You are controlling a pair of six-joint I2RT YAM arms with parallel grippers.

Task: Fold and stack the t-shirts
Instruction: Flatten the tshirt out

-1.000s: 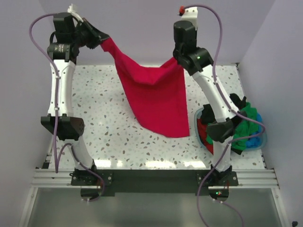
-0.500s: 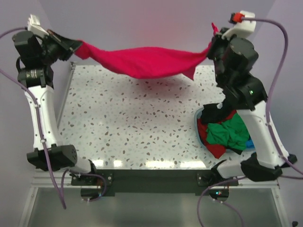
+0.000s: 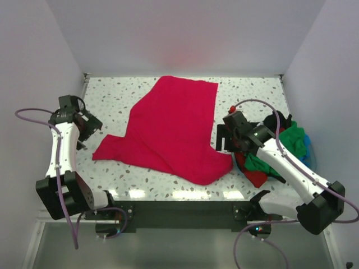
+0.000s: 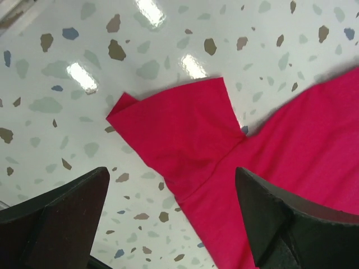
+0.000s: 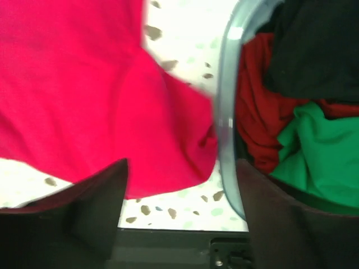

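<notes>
The crimson t-shirt [image 3: 174, 131] lies spread on the table [image 3: 123, 95], just left of the basket [image 5: 224, 129], close against its rim. The right arm hides much of the basket, which holds a green shirt [image 5: 314, 145], a dark red shirt [image 5: 258, 123] and a black shirt [image 5: 314, 50]. The left gripper [image 4: 174, 224] and the right gripper [image 5: 179, 218] are both wide apart and empty.

Overhead camera looks down; close wrist cameras share crimson shirt [image 3: 168, 131].

Speckled table [image 3: 115, 95] bears a spread crimson t-shirt [image 3: 174, 129] and blue basket [image 5: 223, 129]
</notes>
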